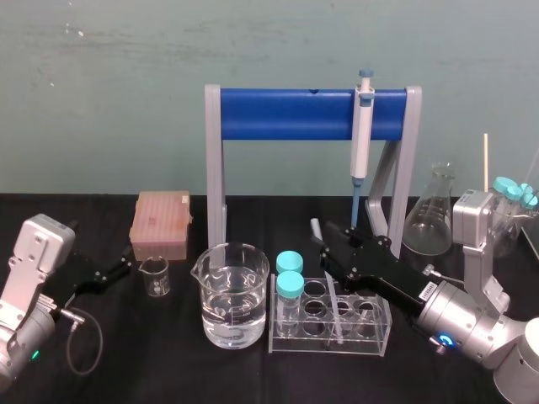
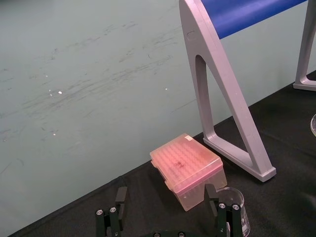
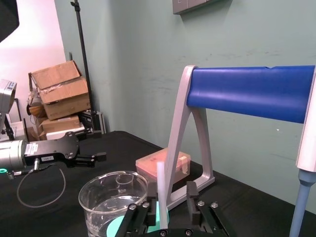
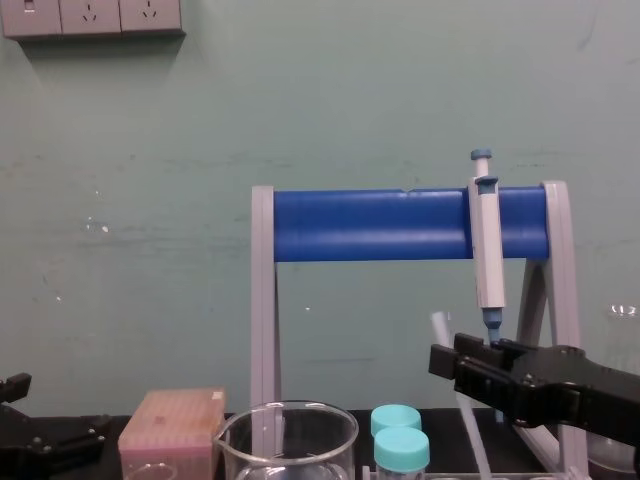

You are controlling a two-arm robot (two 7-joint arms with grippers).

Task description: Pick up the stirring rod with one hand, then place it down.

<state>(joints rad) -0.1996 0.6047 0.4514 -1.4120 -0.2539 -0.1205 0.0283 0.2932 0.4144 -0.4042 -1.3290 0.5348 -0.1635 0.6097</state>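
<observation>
Left gripper (image 1: 128,268) is parked at the left side of the table, its jaws spread wide with nothing in them, pointing at the pink tip box (image 1: 160,223) and the little beaker (image 1: 155,276). It's well out of the way, which figures for a one-handed job.

Moving across, past the big beaker of water (image 1: 235,295), there's the clear tube rack (image 1: 370,337). The stirring rod (image 3: 160,190) stands tilted here. Its lower end seems to sit down in the rack, and I'd guess that's what's propping it up, while its top pokes up above the right gripper (image 3: 169,195).

That gripper reaches in low from the right and straddles the rod partway up. The jaws look slightly apart, with the rod nearer one finger than the other. So I'd call it an open bracket and not a real pinch, though the wrist view angle makes that hard to say for sure.

The pipette (image 1: 362,139) hangs on the blue stand (image 1: 286,115) just behind, so coming in low probably keeps clear of it.
</observation>
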